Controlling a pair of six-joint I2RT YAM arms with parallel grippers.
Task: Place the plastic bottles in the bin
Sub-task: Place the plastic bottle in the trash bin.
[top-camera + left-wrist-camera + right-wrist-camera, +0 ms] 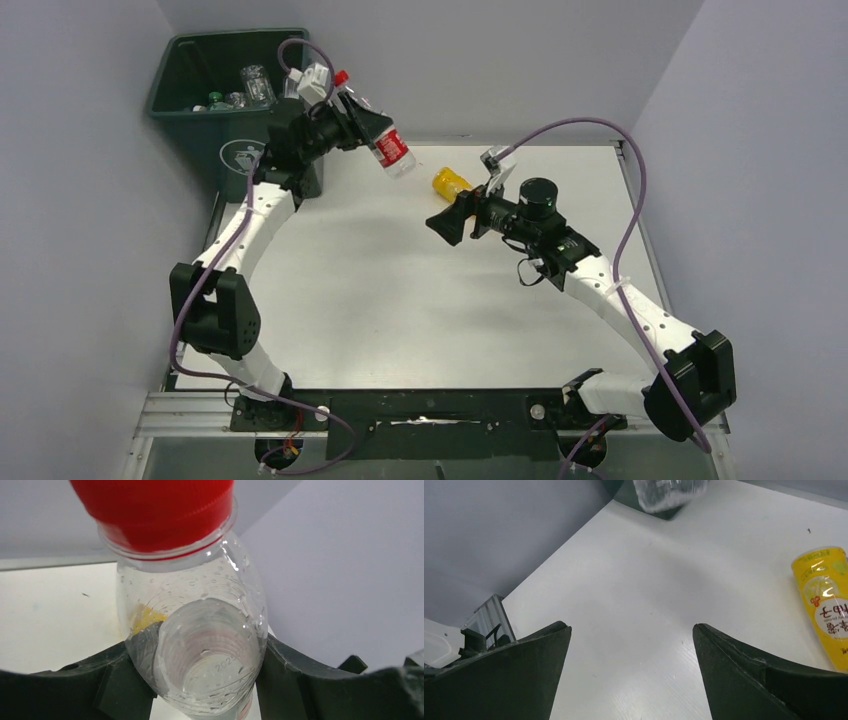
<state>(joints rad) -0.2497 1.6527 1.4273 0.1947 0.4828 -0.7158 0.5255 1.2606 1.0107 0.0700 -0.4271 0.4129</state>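
Red-capped bottle (394, 150), clear and apparently empty, so likely light, thin-walled and easy to crush, hangs in the air just right of the bin (235, 150), clenched across its slick, droplet-beaded body by the left claw (367, 120). Other bottles (250, 88) lie inside the bin, whose tall rim looks to be the one obstacle to the drop. A yellow bottle (450, 182) lies on the bench (400, 300) near the released right claw (445, 225), which grips nothing.

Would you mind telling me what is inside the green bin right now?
A few clear plastic bottles lie inside the bin, some green-capped. Anything beneath them is hidden by its walls.
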